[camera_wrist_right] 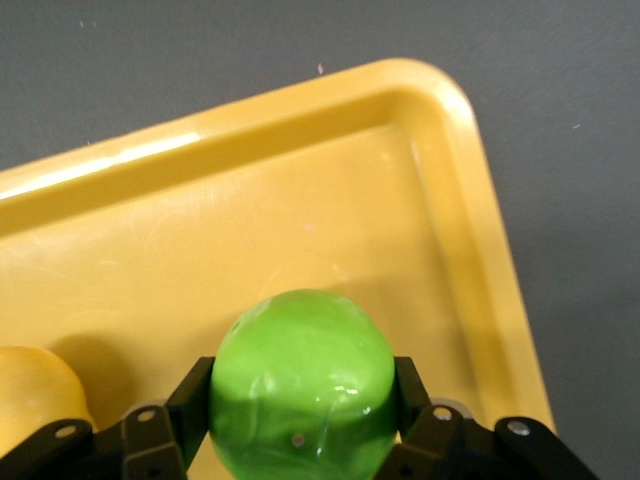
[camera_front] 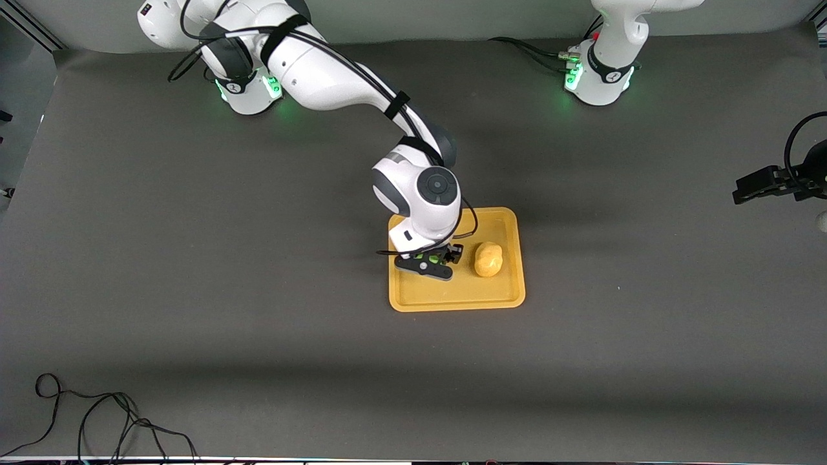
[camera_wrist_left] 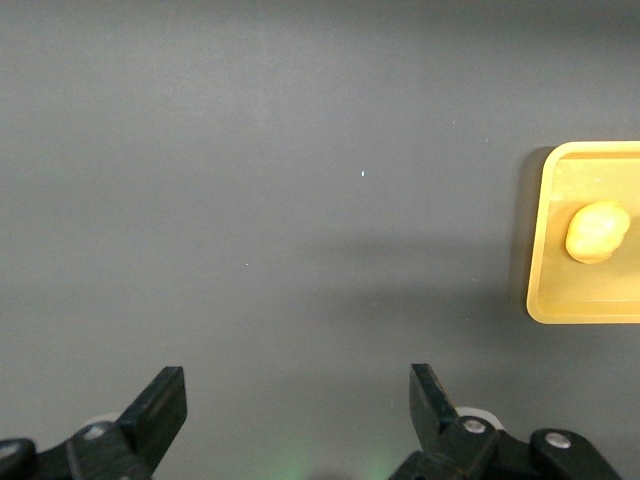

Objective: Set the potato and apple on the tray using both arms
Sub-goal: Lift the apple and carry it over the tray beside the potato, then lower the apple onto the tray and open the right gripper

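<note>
While the right arm reaches out from its base over the middle of the table, the right gripper is low over the tray, at the end of it toward the right arm. Its fingers are clamped on either side of the apple, seen clearly in the right wrist view. Whether the apple touches the tray floor cannot be told.

Potato lies on the tray, just beside the right gripper, toward the left arm's end of the table. Apple and potato are near each other but apart in the right wrist view.

Left arm waits. Left gripper is held over bare table toward the left arm's end, well apart from the tray, fingers spread wide with nothing between them. Its wrist view shows the tray edge and the potato at a distance.
</note>
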{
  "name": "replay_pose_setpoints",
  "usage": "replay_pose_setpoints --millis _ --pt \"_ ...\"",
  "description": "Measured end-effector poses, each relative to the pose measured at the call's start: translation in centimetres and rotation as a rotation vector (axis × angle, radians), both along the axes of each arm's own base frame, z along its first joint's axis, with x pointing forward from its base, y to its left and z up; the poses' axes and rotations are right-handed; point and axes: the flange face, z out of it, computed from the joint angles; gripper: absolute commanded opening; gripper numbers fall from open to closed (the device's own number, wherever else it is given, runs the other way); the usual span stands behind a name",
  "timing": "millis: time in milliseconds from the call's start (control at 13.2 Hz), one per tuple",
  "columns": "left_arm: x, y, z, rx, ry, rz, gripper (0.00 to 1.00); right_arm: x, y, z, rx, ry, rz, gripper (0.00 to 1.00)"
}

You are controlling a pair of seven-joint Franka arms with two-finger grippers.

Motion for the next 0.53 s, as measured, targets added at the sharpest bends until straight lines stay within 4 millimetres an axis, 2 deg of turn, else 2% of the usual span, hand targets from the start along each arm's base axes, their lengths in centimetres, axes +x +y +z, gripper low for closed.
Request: replay_pose_setpoints --millis 228,532 --pt "0.0 -0.02 0.0 0.0 0.0 0.0 0.99 -0.49 0.78 -0.97 0.02 -0.015 0.015 0.35" --pt "0.0 -0.05 0.0 0.0 0.0 -0.001 0.99 -0.46 0.83 -0.95 0.025 -0.019 0.015 0.35"
